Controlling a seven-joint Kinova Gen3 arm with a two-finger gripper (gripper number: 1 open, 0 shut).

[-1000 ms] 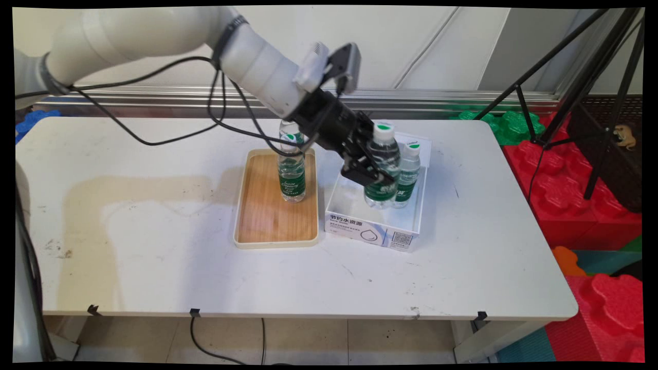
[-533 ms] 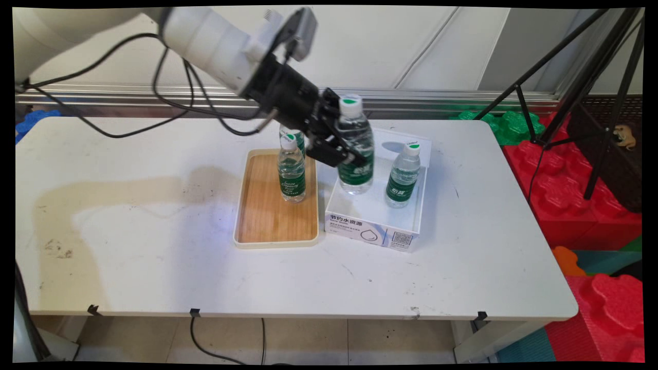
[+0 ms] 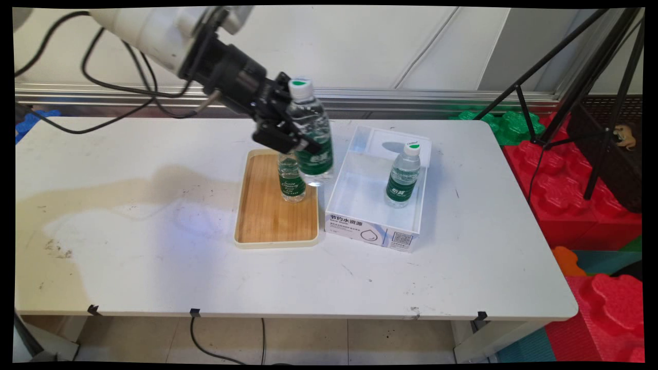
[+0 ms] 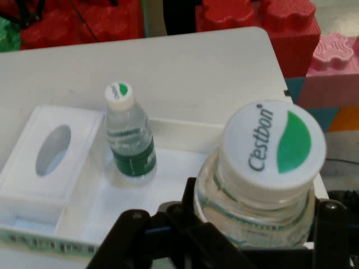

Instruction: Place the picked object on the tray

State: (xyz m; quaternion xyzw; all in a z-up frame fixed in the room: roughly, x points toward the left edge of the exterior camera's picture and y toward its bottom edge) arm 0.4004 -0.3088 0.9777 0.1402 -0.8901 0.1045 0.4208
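Gripper: the black gripper (image 3: 292,134) is clamped on a water bottle (image 3: 311,134), its fingers closed around the clear body above the green label; the hand view shows the linkage on either side of the bottle's neck (image 4: 263,207).
Held bottle: it hangs in the air, clear of the table (image 3: 128,246), over the gap where the tray's right edge meets the box's left wall, toward their far ends. Its long axis is close to upright, with the white and green cap (image 3: 299,88) leaning slightly to the left of the base. The cap points up and the base down.
Tray: a wooden tray (image 3: 275,216) with a pale rim lies near the middle of the table, its long sides running from near to far. A second bottle (image 3: 291,180) stands upright in its far half, partly hidden behind the held bottle.
Box: a shallow white box (image 3: 372,226) with printed text on its near wall sits just right of the tray, almost touching it. A third bottle (image 3: 402,174) stands upright inside, toward the right wall, cap up. The hand view shows this bottle (image 4: 129,137) beside a white flap with an oval hole (image 4: 53,150).
Surroundings: red and green foam blocks (image 3: 576,205) lie on the floor beyond the table's right edge, with a black tripod (image 3: 606,103) above them.
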